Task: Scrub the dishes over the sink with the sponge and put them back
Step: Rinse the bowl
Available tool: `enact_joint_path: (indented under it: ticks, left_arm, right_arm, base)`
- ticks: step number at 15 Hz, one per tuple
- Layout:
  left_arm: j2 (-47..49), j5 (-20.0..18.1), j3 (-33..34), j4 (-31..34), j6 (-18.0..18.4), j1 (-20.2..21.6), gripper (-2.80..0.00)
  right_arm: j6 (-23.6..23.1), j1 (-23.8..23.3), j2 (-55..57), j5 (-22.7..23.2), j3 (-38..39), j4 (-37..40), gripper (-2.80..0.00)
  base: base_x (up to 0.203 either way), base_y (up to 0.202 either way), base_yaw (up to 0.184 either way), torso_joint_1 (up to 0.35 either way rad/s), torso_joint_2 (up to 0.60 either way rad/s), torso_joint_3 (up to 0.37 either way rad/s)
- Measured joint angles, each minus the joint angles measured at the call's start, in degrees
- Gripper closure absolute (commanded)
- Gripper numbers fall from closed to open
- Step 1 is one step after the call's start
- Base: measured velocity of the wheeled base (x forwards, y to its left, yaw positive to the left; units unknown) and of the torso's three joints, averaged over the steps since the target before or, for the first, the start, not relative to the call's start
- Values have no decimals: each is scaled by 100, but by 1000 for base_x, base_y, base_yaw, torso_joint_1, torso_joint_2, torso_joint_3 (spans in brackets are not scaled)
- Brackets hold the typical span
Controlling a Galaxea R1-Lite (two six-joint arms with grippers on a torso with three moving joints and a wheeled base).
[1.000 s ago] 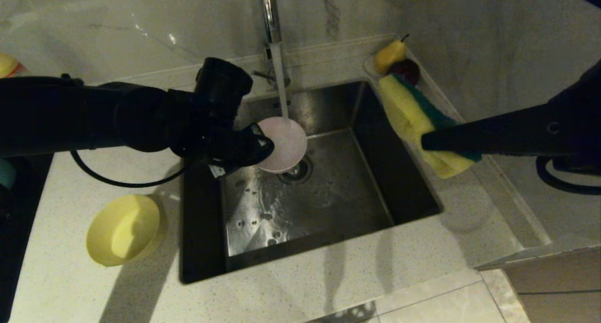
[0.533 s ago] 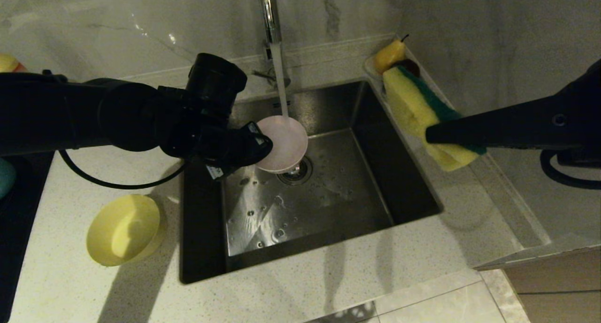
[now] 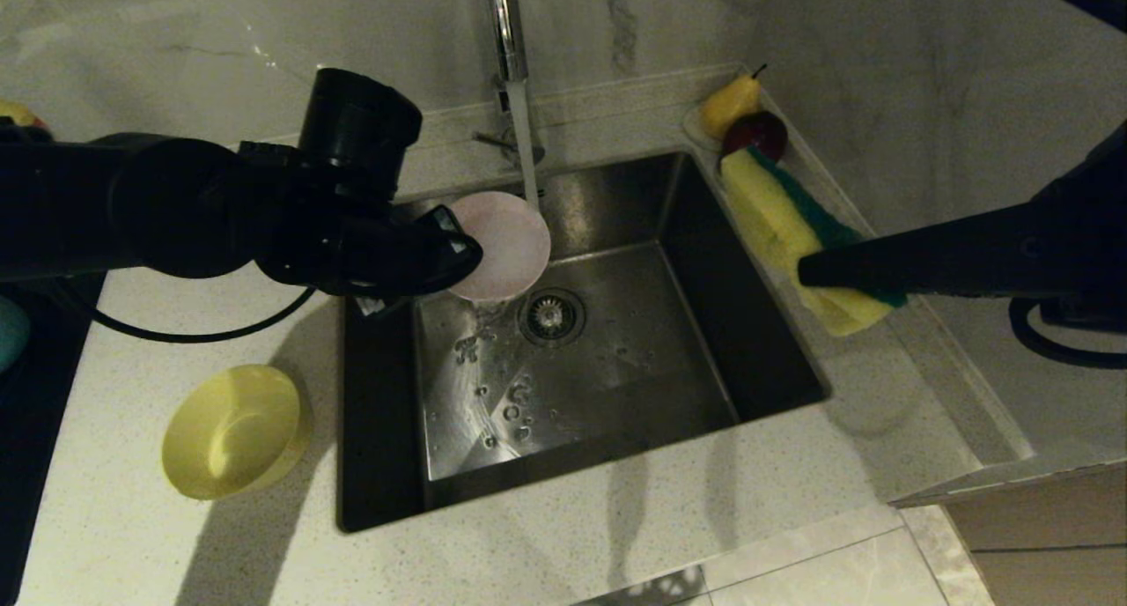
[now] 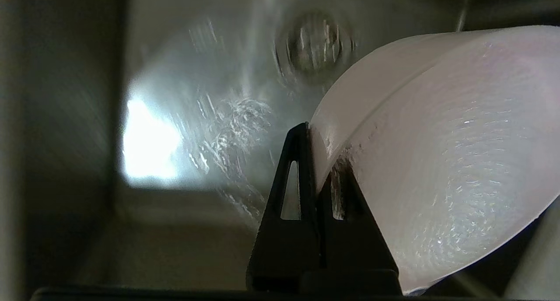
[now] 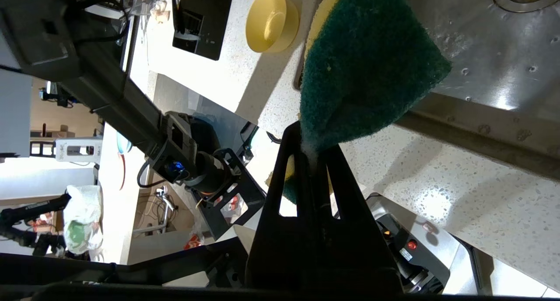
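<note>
My left gripper (image 3: 462,254) (image 4: 318,137) is shut on the rim of the pale pink bowl (image 3: 504,245) (image 4: 442,152), which it holds tilted over the back left of the steel sink (image 3: 616,368), its right edge under the water stream from the tap (image 3: 504,25). At the sink's right rim my right gripper (image 3: 806,271) (image 5: 313,141) is shut on the yellow and green sponge (image 3: 784,227) (image 5: 363,69). The yellow bowl (image 3: 233,430) (image 5: 271,19) sits on the counter left of the sink. A light blue bowl's edge (image 3: 11,324) shows at the far left.
Water runs from the tap onto the right edge of the pink bowl. A small white dish (image 3: 696,126) with a pear (image 3: 731,104) and a dark red fruit (image 3: 757,130) stands at the back right corner. A black hob (image 5: 197,21) lies left of the yellow bowl.
My left arm has lifted the pink bowl up and to the left, uncovering the drain. The right gripper and sponge have barely moved.
</note>
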Motion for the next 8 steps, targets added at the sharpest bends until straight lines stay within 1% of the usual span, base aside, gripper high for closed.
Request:
enact_joint_path:
  ticks: [1, 3, 6, 8]
  left_arm:
    - [-96, 84, 163, -282, 267, 84, 0]
    - [-313, 195, 696, -1203, 921, 240, 0]
    - [-667, 227, 1681, -2879, 2112, 334, 0]
    - [-889, 206, 2260, -4033, 2759, 347, 0]
  right_arm:
    - [-5, -2, -1, 0, 0, -1, 0]
    - [-11, -11, -10, 0, 0, 4, 0]
    - [-9, -40, -7, 4, -11, 6, 0]
    - [-6, -102, 10, 8, 4, 0, 0]
  base:
    - [0, 0, 0, 0, 0, 0]
    - [0, 0, 0, 0, 0, 0]
    - [0, 0, 0, 0, 0, 0]
    - [0, 0, 0, 0, 0, 0]
